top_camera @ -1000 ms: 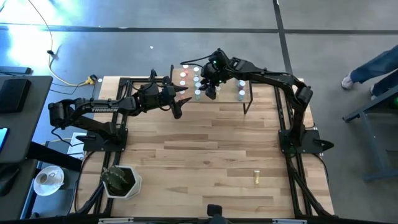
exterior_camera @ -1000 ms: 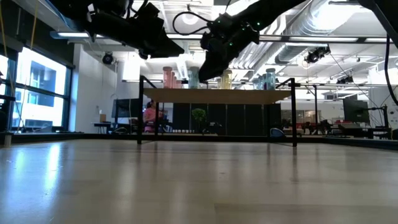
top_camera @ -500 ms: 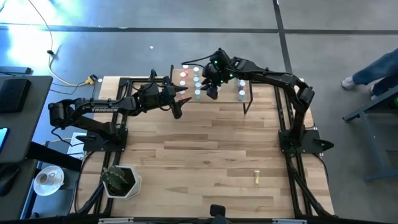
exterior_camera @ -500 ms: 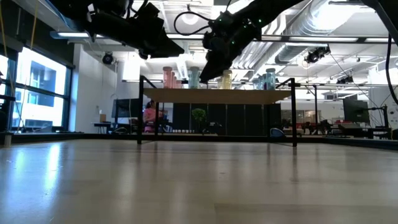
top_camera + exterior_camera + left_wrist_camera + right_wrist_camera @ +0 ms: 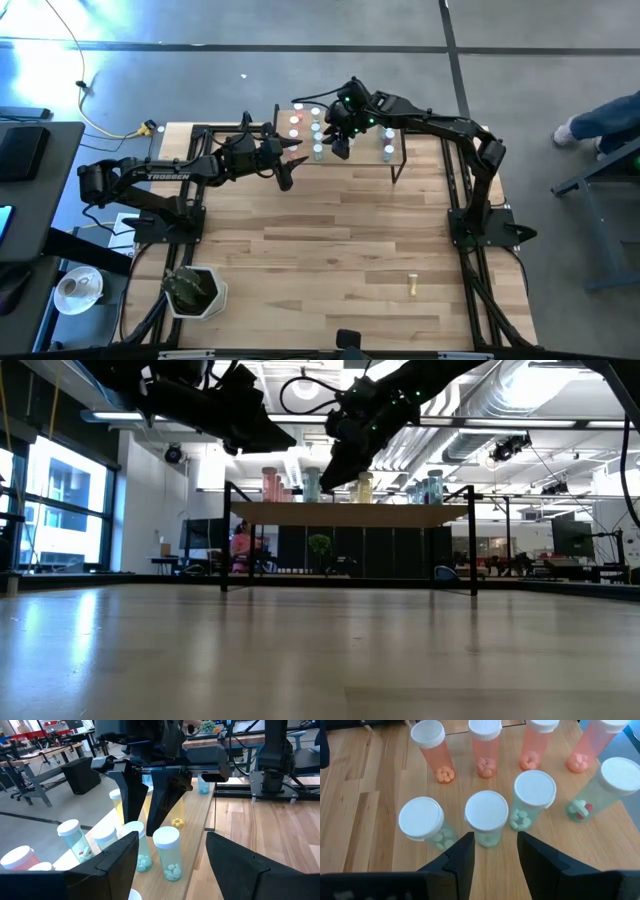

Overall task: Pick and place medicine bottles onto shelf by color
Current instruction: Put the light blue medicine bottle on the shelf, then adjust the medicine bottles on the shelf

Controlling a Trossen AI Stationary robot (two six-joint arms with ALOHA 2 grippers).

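Wooden shelf (image 5: 398, 148) is already stocked with sorted medicine bottles (image 5: 486, 816), one yellowish bottle (image 5: 411, 287) apparently remaining on the tabletop (image 5: 330, 250), while the right tool (image 5: 341, 146), parted and empty, hangs above them and the left tool (image 5: 284, 166) waits open beside.

You see white-capped medicine bottles (image 5: 486, 817) standing upright on the shelf (image 5: 390, 805), red row left of green; one yellow bottle (image 5: 411, 287) lies apart.
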